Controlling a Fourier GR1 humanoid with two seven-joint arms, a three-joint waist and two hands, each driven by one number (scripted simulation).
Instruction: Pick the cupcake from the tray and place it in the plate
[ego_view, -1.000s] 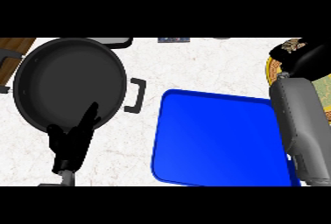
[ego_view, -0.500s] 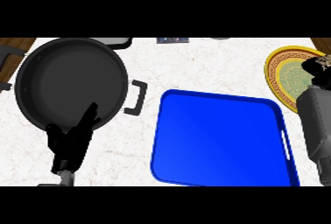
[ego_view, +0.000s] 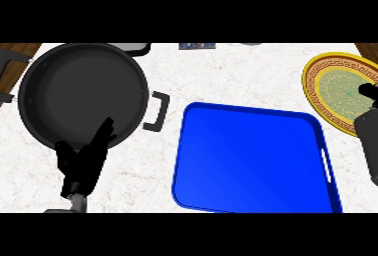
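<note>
I see a white marbled counter (ego_view: 221, 75) w/ a blue tray (ego_view: 251, 160) at centre; a big black pan (ego_view: 81, 92) sits to the tray's left and a yellow-rimmed plate (ego_view: 336, 92) to its upper right. Can't spot the cupcake anywhere; the tray shows only bare blue. My left hand (ego_view: 83, 162) rests left of the tray, fingers straight up over the pan's rim, while my right hand (ego_view: 367, 92) is at the plate's right edge, mostly cut off, so can't tell its fingers.

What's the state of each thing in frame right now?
blue tray: flat on the counter, nothing on it.
yellow plate: at the right edge, cupcake not visible on it.
black pan: holds nothing.
left hand: open, resting by the pan's rim.
right hand: over the plate, mostly out of view.
</note>
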